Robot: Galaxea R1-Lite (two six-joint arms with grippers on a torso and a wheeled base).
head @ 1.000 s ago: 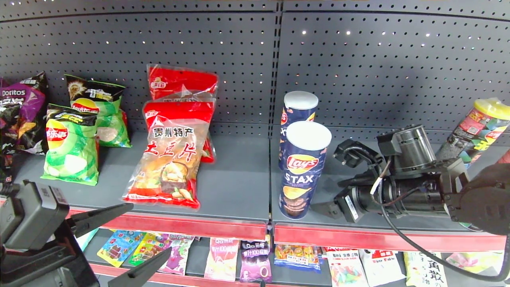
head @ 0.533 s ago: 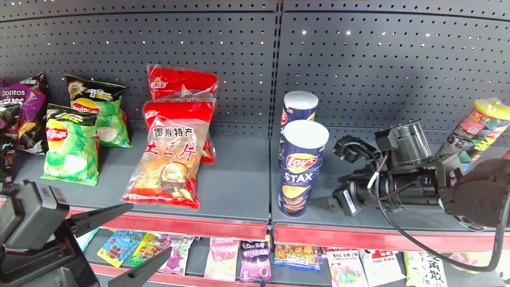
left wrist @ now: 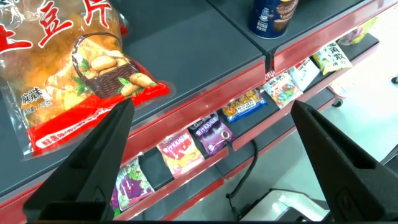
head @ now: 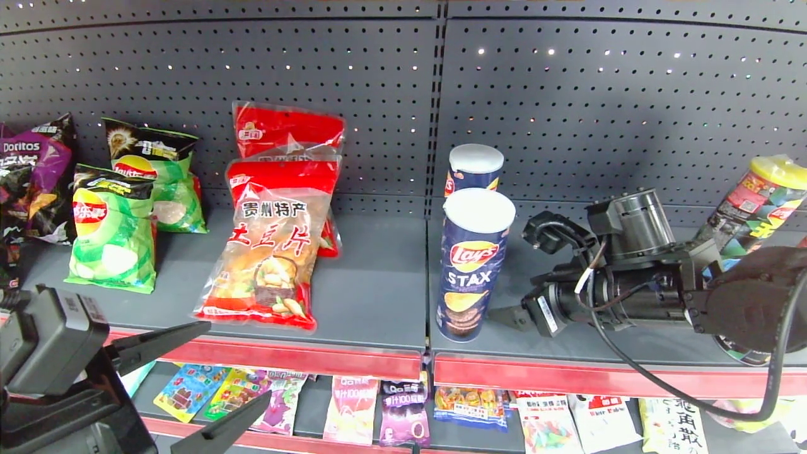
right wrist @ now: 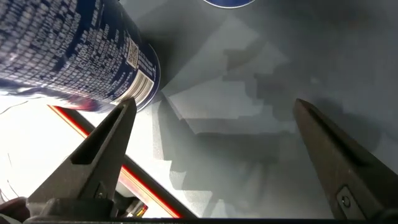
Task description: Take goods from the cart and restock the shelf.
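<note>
Two dark blue crisp cans stand upright on the grey shelf [head: 372, 284]. The front can [head: 473, 265] is near the red front edge, the rear can [head: 474, 167] behind it. My right gripper [head: 512, 313] lies low over the shelf just right of the front can, open. In the right wrist view the gripper [right wrist: 214, 106] has one fingertip beside the front can [right wrist: 74, 56], with bare shelf between its fingers. My left gripper [head: 239, 359] hangs open in front of and below the shelf edge. Its wrist view shows the gripper [left wrist: 212, 104] before the red potato chip bag [left wrist: 68, 68].
Red chip bags [head: 271, 246], green bags [head: 113, 233] and a purple bag [head: 31, 176] fill the shelf's left part. A colourful can with a yellow lid [head: 756, 195] stands at the far right. Small packets [head: 403, 410] lie on the lower shelf. Bare shelf lies between bags and cans.
My right arm has moved left along the shelf. The front can has shifted a little to the left with it. The left arm has not moved.
</note>
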